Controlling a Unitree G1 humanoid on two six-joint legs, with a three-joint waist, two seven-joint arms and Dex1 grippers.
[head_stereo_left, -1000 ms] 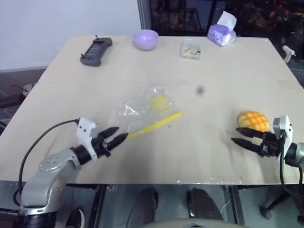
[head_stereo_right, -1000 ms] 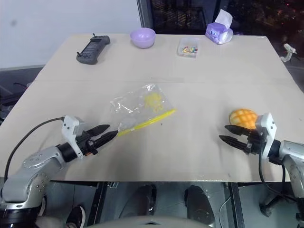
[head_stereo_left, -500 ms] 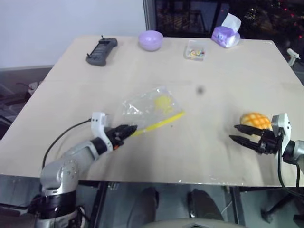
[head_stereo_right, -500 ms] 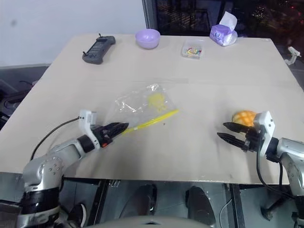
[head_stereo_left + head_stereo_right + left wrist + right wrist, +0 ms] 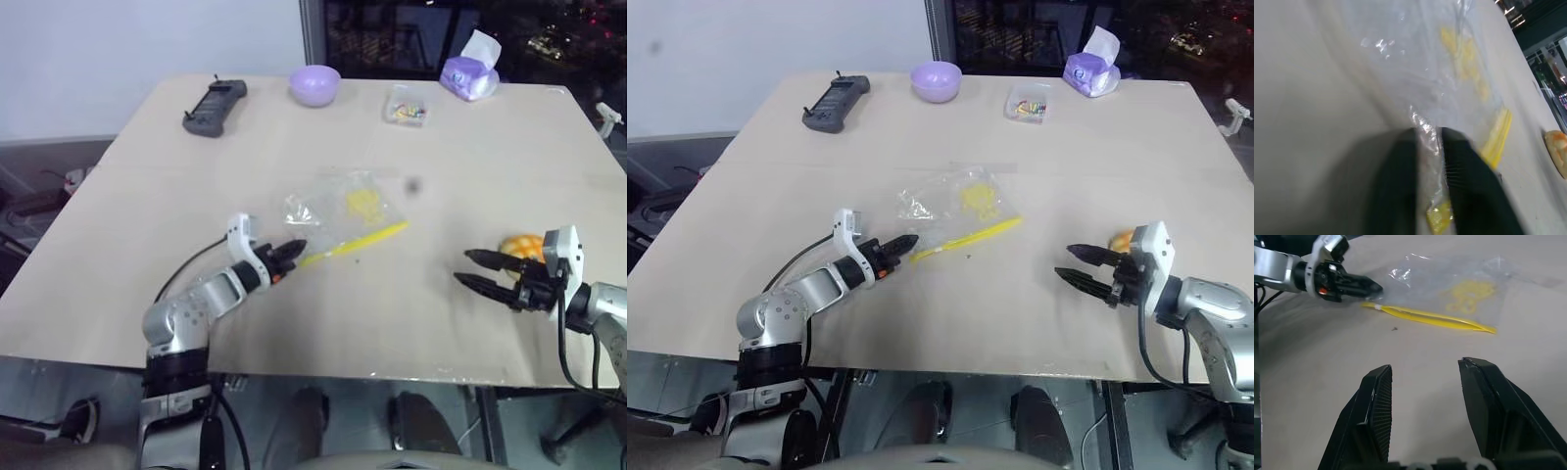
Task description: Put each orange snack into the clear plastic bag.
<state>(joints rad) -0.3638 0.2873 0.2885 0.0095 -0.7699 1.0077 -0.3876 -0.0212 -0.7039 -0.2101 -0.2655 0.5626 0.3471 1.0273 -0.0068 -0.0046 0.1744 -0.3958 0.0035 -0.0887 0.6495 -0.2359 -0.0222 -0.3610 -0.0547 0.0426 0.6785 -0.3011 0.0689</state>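
crinkly clear plastic bag (image 5: 343,211), yellow strip in left gripper (image 5: 294,251) jaws

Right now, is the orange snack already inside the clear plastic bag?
No, the orange snack sits on the table by the right gripper, well apart from the clear plastic bag.

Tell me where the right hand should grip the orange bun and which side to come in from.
Grip the bun across its domed sides, near its widest part. It sits low on the table just behind the right hand, whose fingers point away from it towards the clear bag. Probably best to draw back, then descend from above with fingers straddling it.
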